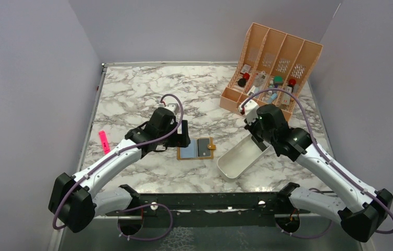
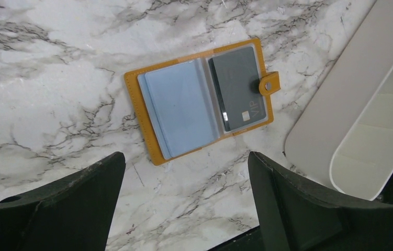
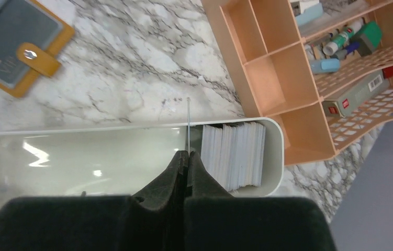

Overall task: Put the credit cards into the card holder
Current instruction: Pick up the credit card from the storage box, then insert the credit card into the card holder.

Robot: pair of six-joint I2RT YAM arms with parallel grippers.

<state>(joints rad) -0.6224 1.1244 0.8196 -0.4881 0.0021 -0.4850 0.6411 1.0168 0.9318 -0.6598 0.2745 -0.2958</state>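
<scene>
Raised above the white tray (image 3: 131,127), the right claw (image 3: 187,155) is clenched on one credit card (image 3: 188,123). The left claw (image 2: 185,163) hangs released above the open card holder (image 2: 199,99).

The left arm (image 1: 115,159) extends forward. The left gripper (image 2: 183,206) hangs just left of the card holder (image 2: 199,107), jaws spread wide, nothing between the fingers (image 2: 74,204). The right arm (image 1: 330,167) angles inward. The right gripper (image 3: 186,157), to the right of the card holder, is pinched closed on a thin credit card (image 3: 188,123) seen edge-on.
</scene>
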